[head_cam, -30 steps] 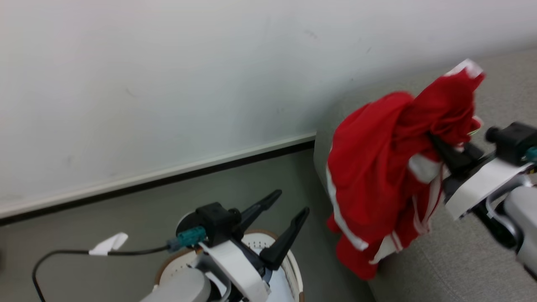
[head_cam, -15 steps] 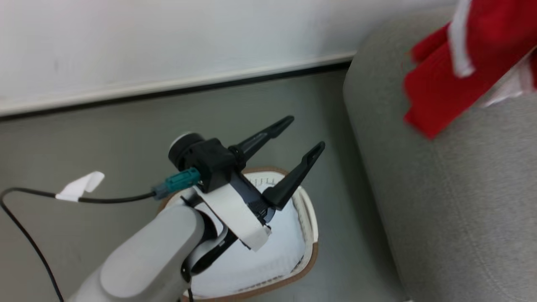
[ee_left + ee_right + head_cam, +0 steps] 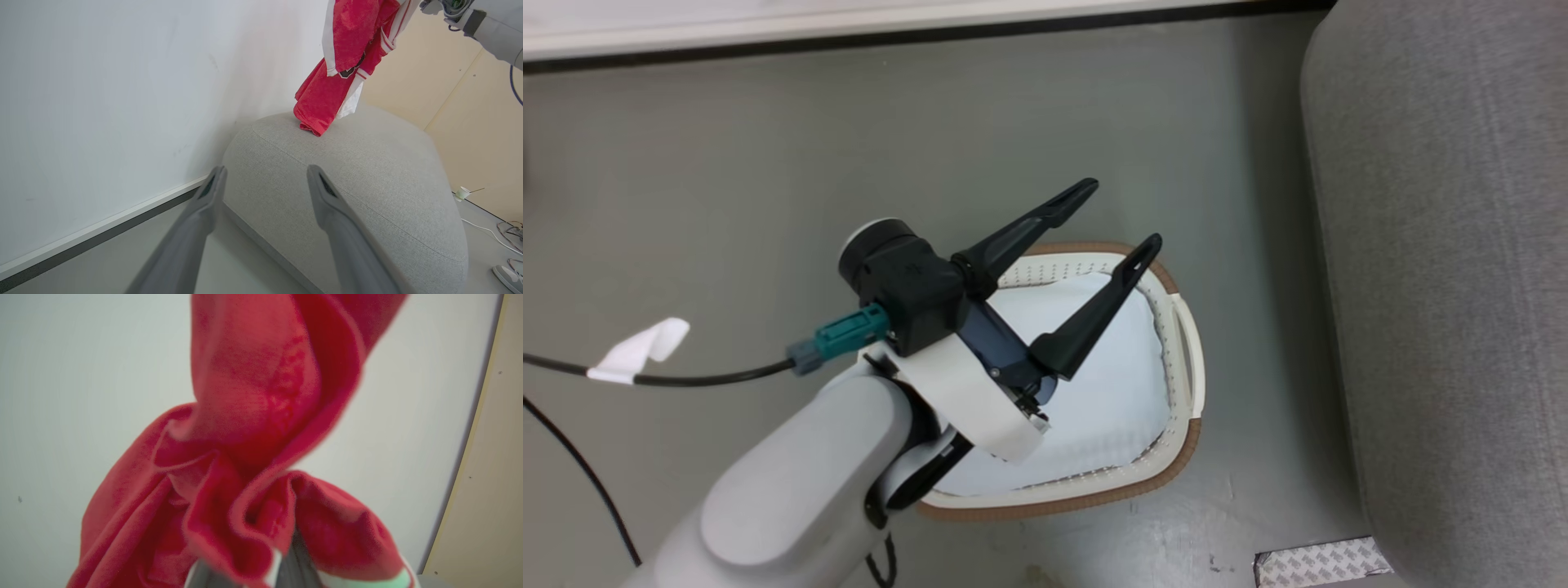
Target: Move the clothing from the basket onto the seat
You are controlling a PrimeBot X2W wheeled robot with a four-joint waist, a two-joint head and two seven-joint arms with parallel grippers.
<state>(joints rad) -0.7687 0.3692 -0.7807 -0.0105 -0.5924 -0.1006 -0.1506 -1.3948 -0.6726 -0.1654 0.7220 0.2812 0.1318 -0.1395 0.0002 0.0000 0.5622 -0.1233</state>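
Observation:
The red clothing [image 3: 347, 36] with white stripes hangs from my right arm [image 3: 490, 28] above the grey seat [image 3: 347, 175], its lowest fold touching the seat's top. Seen from the right wrist, the clothing [image 3: 253, 416] bunches over my right gripper [image 3: 282, 563], which is shut on it with the fingers mostly hidden. My left gripper [image 3: 1121, 214] is open and holds nothing, hovering over the white basket [image 3: 1176, 310]. The seat [image 3: 1445, 286] stands just right of the basket. The left gripper [image 3: 265, 169] points toward the seat.
A pale cloth liner covers the inside of the basket. A black cable with a white tape tag [image 3: 637, 351] runs across the grey floor at left. A textured patch [image 3: 1319, 563] lies on the floor by the seat. The wall's dark baseboard [image 3: 849, 33] runs behind.
The head camera has tilted down, so the clothing and right gripper have left its picture and the whole basket has come in. My left gripper stays open over the basket.

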